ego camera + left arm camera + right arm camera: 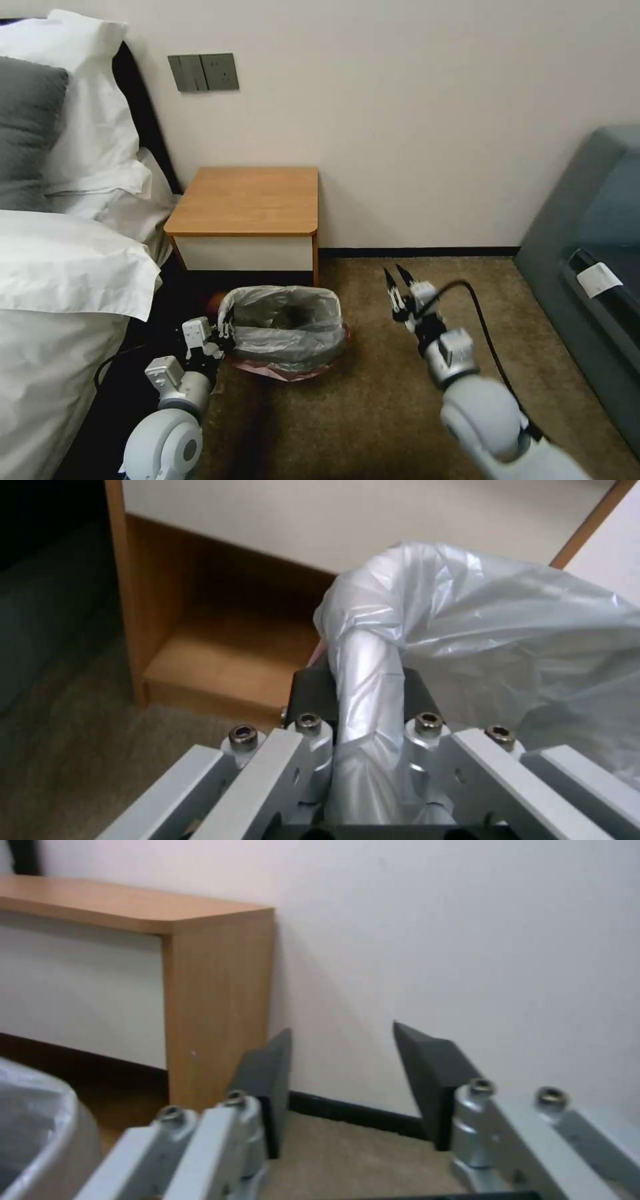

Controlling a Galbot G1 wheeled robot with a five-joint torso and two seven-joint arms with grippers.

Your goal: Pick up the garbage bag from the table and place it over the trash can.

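Two arms low: left gripper (225,331) clamps garbage bag (287,327) rim; right gripper (398,285) partly open, beside.

Bagged trash can (287,333) on carpet (373,413).

I see the garbage bag (287,327), crinkled shiny grey with a pink edge low down, draped over the trash can (287,365) on the carpet, its mouth open and folded over the rim. Just behind stands the nightstand (247,200), orange-brown wood with a white drawer front, against the wall.
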